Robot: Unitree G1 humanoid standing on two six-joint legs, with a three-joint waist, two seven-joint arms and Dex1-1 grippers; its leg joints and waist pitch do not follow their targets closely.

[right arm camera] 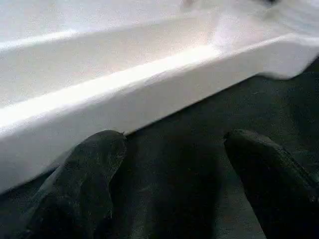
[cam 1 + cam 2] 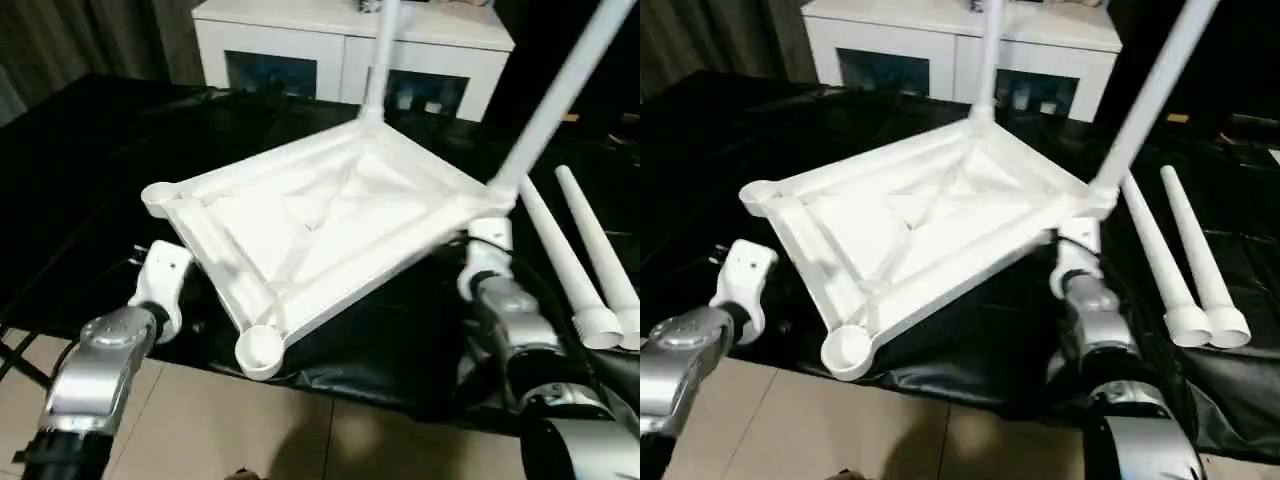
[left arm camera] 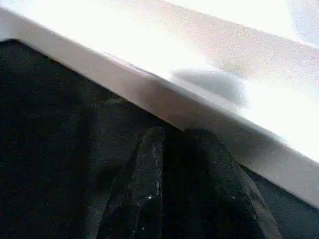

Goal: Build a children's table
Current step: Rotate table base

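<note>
Black sheeting covers the counter (image 2: 90,150). Tabletop (image 2: 330,225) lies underside up, two legs (image 2: 555,95) fitted, two spare legs (image 2: 590,260) beside. Left hand (image 3: 184,189) narrowed, right hand (image 1: 172,189) spread, both empty at its edge. Recommend gripping the rim squarely.

A black sheet (image 2: 100,180) carries the upturned tabletop (image 2: 330,225) and two loose legs (image 2: 585,265).

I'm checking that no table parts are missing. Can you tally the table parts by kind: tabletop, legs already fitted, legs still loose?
Tabletop, upside down on the black cover: 1
Fitted legs, standing up from the far corner sockets: 2
Loose legs, lying side by side at the right: 2
Total: 5 parts
</note>
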